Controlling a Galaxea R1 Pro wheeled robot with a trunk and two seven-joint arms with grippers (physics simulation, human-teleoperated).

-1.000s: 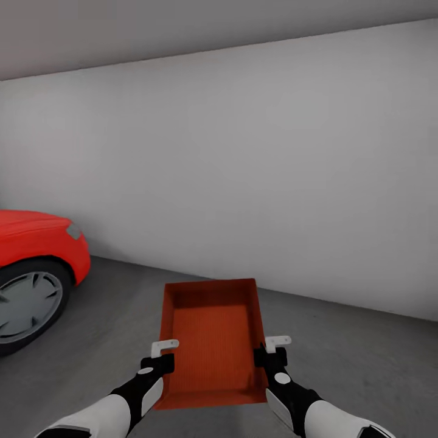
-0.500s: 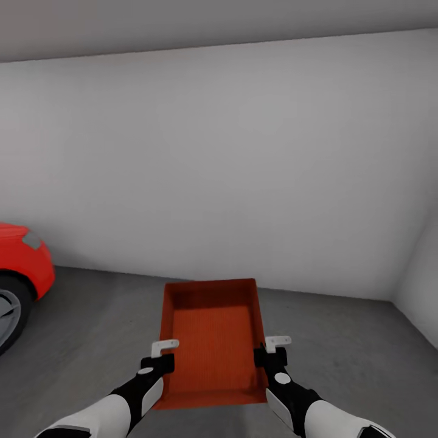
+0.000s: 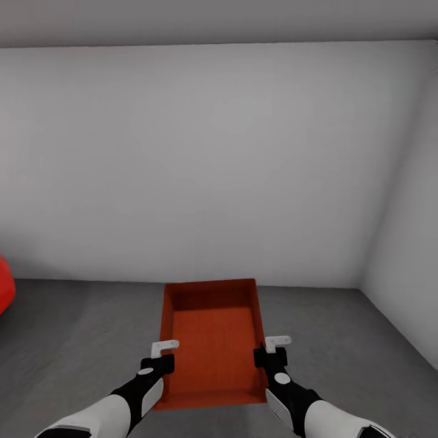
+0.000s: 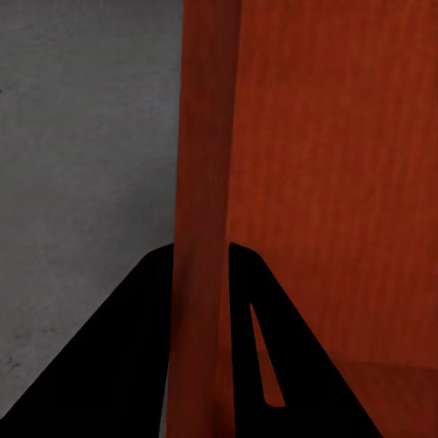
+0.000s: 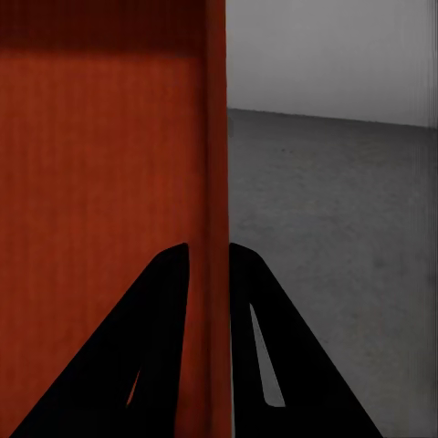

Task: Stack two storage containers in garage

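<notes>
One orange-red open-top storage container (image 3: 213,340) hangs in front of me above the grey concrete floor (image 3: 73,340) of the garage. My left gripper (image 3: 163,356) is shut on its left wall (image 4: 203,228). On the opposite side, my right gripper (image 3: 267,353) is shut on the right wall (image 5: 215,182). The container is empty and held level between both arms. In each wrist view the two black fingers straddle the thin ribbed wall.
A plain white wall (image 3: 201,164) faces me, meeting a second white wall (image 3: 407,243) in a corner at the right. A sliver of a red car (image 3: 3,292) shows at the far left edge. Concrete floor spreads on both sides of the container.
The whole view has swung to the right: the red car has slid almost out at the left and the room's right corner has come in. The container and both grippers hold the same pose.
</notes>
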